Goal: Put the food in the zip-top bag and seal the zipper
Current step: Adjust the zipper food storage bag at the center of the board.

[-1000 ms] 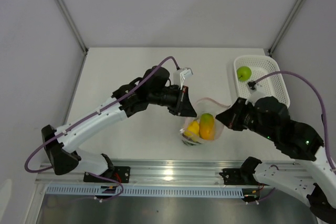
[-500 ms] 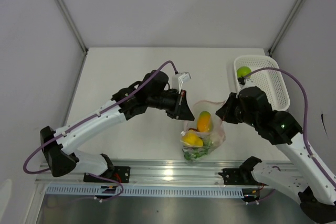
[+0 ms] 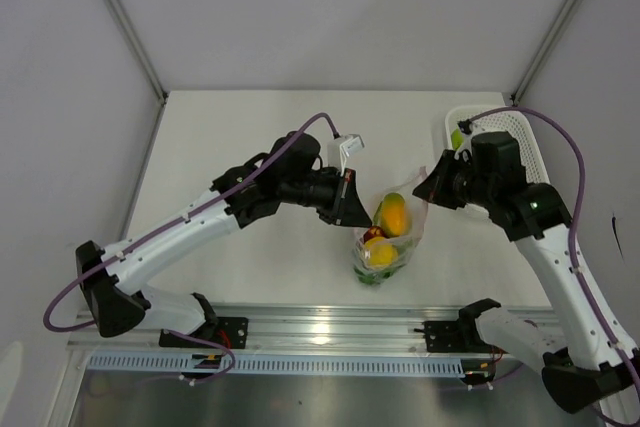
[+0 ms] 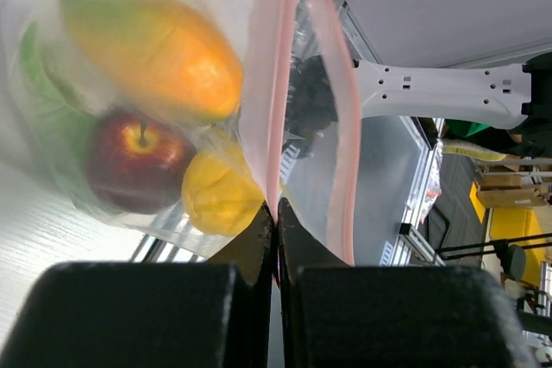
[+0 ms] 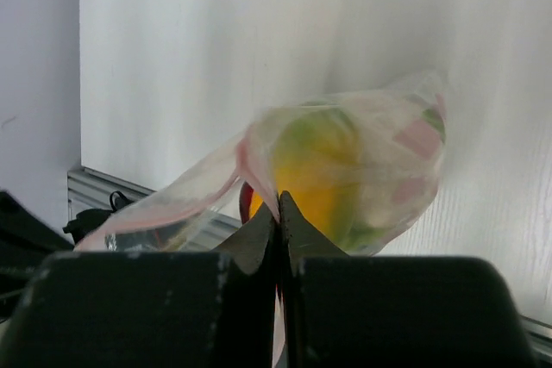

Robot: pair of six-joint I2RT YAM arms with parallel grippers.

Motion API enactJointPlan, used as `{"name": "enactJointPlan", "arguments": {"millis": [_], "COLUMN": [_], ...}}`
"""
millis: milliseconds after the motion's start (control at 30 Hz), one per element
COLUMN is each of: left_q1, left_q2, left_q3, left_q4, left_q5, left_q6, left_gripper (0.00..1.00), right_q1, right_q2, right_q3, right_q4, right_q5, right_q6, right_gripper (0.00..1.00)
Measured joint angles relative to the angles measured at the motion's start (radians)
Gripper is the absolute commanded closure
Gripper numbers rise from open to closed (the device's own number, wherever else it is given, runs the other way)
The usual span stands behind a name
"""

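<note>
Left wrist view: nearest the lens, the left gripper [image 4: 274,213] is clenched on one end of the zipper [image 4: 269,84], whose pink strip runs straight ahead from its fingertips. Beside the pinch a second pink strip splays away, so the mouth gapes there rather than lying pressed flat. Beyond the tips, inside the zip-top bag [image 4: 216,6], sit a yellow fruit [image 4: 220,200], a red apple [image 4: 138,161] and an orange fruit [image 4: 164,53].

From the right wrist, the right gripper [image 5: 278,204] is likewise clamped on the pink edge, with the loaded bag bulging just past its tips.

From above, the zipper's long axis runs from one gripper across to the other, and the bag sags between them over the table [image 3: 230,127]. Behind the right gripper, a green apple [image 3: 457,138] lies in the white mesh basket [image 3: 530,162], well apart from the left gripper. The right arm is the nearer one to fetch it, probably before any sealing slide along the strip.
</note>
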Motion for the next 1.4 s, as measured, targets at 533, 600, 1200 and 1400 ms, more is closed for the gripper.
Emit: {"name": "enactJointPlan", "arguments": {"millis": [533,600,1200,1400], "left_q1": [-0.001,-0.001,0.003,0.008], "left_q2": [-0.004,-0.003,-0.004,-0.004], "left_q3": [0.005,-0.019,-0.027,-0.027], "left_q4": [-0.003,-0.001,0.022,0.026], "left_q5": [-0.016,-0.015,-0.018,-0.019], "left_q6": [0.001,0.0,0.001,0.001], "left_gripper": [0.99,0.99,0.99,0.99], "right_q1": [-0.039,-0.04,-0.041,-0.041], "right_q2": [0.171,0.185,0.137,0.077], "right_q3": [0.17,0.146,0.24,0.36], "right_q4": [0.065,0.071,-0.028,-0.149], "right_q5": [-0.193,-0.209,-0.228,-0.131], "right_q6": [-0.035,-0.035,-0.102,-0.119], "right_gripper": [0.86,0.78,0.01,0.0]}}
